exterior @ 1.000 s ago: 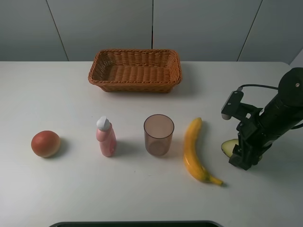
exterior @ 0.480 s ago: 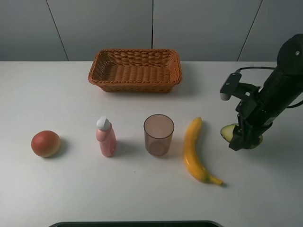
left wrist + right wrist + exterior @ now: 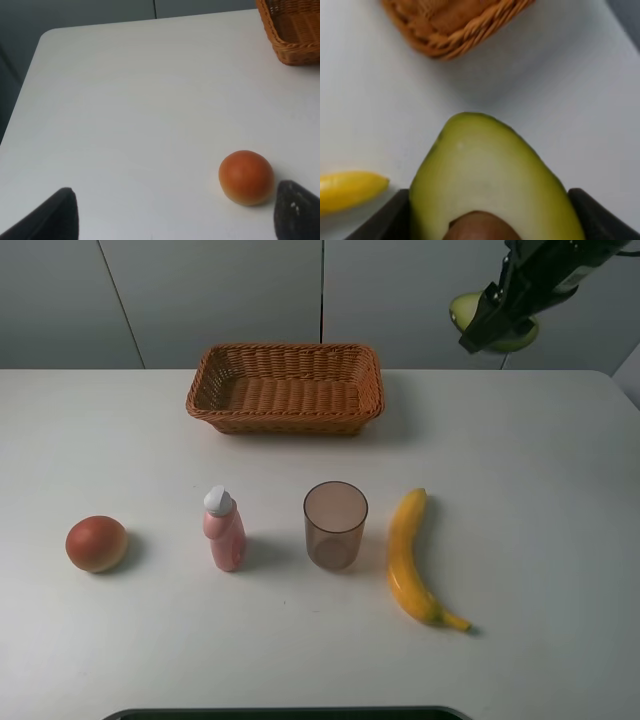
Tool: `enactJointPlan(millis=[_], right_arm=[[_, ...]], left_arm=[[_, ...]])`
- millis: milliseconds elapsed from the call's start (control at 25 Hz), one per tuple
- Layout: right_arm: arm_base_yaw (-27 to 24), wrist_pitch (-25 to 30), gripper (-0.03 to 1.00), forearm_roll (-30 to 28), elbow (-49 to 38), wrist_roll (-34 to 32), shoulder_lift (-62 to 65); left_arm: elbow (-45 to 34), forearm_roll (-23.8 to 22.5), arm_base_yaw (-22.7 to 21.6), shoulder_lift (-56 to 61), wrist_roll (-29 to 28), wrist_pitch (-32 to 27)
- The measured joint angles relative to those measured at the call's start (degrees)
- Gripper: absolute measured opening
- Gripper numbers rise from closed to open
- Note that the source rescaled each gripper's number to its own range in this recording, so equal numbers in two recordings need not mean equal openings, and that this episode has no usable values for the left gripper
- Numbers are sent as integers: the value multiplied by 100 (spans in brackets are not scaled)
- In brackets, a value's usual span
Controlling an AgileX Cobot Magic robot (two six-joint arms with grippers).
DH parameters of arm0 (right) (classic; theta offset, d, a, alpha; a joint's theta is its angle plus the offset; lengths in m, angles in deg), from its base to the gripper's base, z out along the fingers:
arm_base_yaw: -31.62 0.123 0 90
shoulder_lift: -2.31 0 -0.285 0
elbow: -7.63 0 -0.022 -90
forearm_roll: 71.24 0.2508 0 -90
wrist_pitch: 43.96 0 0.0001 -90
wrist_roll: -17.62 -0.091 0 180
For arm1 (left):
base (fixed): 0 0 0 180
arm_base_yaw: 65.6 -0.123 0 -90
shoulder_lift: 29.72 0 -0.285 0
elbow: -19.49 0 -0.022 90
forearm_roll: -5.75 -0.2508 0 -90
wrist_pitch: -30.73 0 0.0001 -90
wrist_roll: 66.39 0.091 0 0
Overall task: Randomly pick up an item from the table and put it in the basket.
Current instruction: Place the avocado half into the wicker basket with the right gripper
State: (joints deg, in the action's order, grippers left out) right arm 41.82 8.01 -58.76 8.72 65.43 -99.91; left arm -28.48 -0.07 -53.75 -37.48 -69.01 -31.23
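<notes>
you had one halved avocado clamped in your right gripper, lifted clear of the table, to the right of the one basket. on the table lay one banana, one cup, one pink bottle, one orange fruit. your left gripper stood spread, empty, near that fruit.

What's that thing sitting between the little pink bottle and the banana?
An upright translucent brownish cup stands between them, shown in the exterior high view.
</notes>
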Motion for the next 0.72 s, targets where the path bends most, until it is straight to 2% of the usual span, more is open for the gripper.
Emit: enactJointPlan(millis=[80,200,480,640,720], right_arm=[[0,-25,1,358,346,106,-150],[93,-411,1,831,686,234,-468],[752,-1431,1,1824,1289,275,-1649],[1169,-2170,1,2165,1393,275,-2344],[1287,-2331,1,2329,1461,275,-2669]], left_arm=[[0,0,0,0,0,0],[0,0,0,0,0,0],[0,0,0,0,0,0],[0,0,0,0,0,0],[0,0,0,0,0,0]])
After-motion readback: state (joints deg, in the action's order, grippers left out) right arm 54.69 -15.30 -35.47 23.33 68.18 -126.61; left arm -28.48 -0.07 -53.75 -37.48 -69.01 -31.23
